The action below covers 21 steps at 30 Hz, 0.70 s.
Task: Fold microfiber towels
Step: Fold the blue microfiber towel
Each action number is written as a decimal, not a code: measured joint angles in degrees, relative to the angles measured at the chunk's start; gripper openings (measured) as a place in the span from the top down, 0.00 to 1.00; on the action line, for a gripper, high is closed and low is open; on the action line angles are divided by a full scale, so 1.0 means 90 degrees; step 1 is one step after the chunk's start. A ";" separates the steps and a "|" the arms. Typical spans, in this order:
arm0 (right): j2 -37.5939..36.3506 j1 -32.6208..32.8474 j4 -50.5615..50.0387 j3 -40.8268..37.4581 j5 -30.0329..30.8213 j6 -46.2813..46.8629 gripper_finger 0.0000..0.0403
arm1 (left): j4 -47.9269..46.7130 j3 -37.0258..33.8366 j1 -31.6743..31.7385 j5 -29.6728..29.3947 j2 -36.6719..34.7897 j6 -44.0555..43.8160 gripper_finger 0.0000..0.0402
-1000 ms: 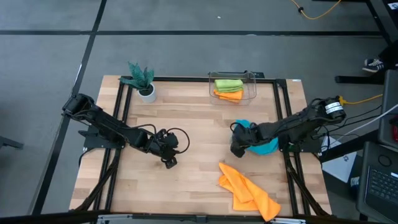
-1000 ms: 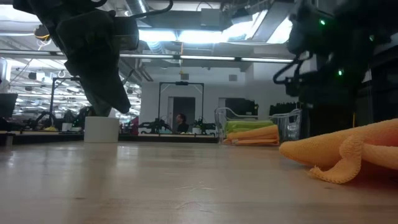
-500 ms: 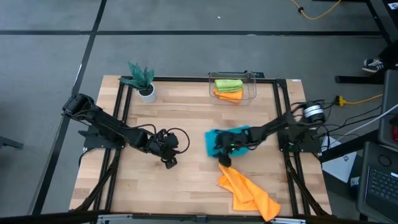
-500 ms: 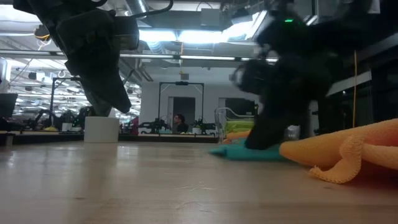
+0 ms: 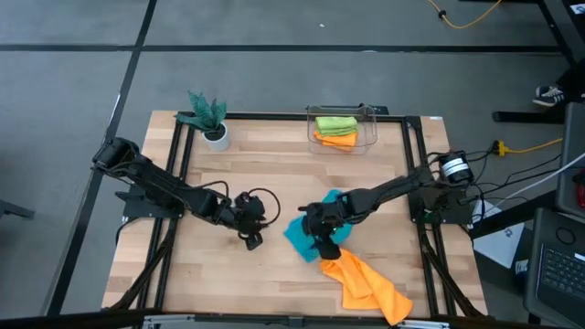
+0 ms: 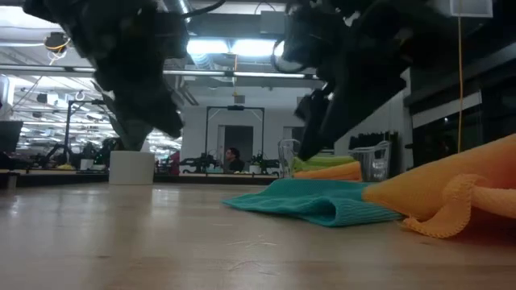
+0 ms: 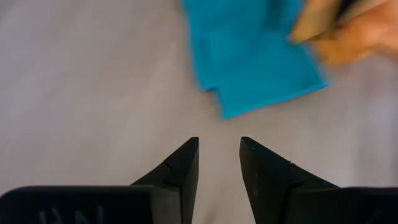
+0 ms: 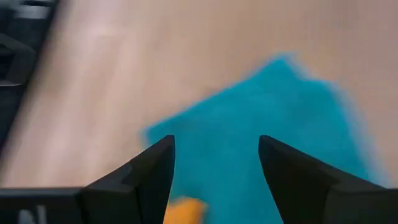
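Lying crumpled at the middle of the bench (image 5: pixel 274 169), the teal towel (image 5: pixel 302 235) is sitting directly under the right end effector (image 5: pixel 320 239), whose fingers are standing wide and empty; the left end effector (image 5: pixel 252 239), narrowly parted, is waiting just beside it

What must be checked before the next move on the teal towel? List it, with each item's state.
1. Right gripper open and empty above the teal towel: ok.
2. Left gripper open, empty, beside the teal towel: ok.
3. Teal towel spread flat for folding: not ok, it lies rumpled.
4. Teal towel apart from the loose orange towel: not ok, their edges meet.
5. Clear bin holding a folded green towel over a second orange towel: ok.
6. Plant out of the work area: ok.
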 joint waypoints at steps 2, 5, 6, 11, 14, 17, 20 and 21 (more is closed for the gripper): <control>-0.0197 -0.0002 -0.0529 -0.0004 0.0671 -0.0035 0.42 | 0.0727 0.0007 0.0017 0.0254 0.0243 0.0005 0.73; -0.0398 -0.0027 -0.1132 -0.0010 0.1325 0.0107 0.42 | 0.1402 0.0000 0.0023 0.0337 0.0688 0.0002 0.73; -0.0478 -0.0028 -0.1323 -0.0012 0.1470 0.0152 0.42 | 0.1564 0.0002 0.0031 0.0309 0.0812 0.0001 0.73; -0.0745 -0.0029 -0.2016 -0.0021 0.1705 0.0300 0.42 | 0.1699 0.0007 0.0140 0.0063 0.0981 0.0007 0.72; -0.0861 -0.0031 -0.2244 -0.0019 0.1721 0.0294 0.42 | 0.1742 0.0000 0.0291 0.0314 0.0980 0.0001 0.67; -0.0865 -0.0048 -0.2400 -0.0019 0.1766 0.0260 0.42 | 0.1736 0.0002 0.0390 0.0398 0.0979 -0.0024 0.61; -0.0883 -0.0060 -0.2562 -0.0014 0.1958 0.0240 0.42 | 0.1743 0.0002 0.0437 0.0415 0.0979 -0.0050 0.54; -0.0892 -0.0060 -0.2713 -0.0014 0.2019 0.0184 0.42 | 0.1746 0.0002 0.0434 0.0420 0.0983 -0.0083 0.52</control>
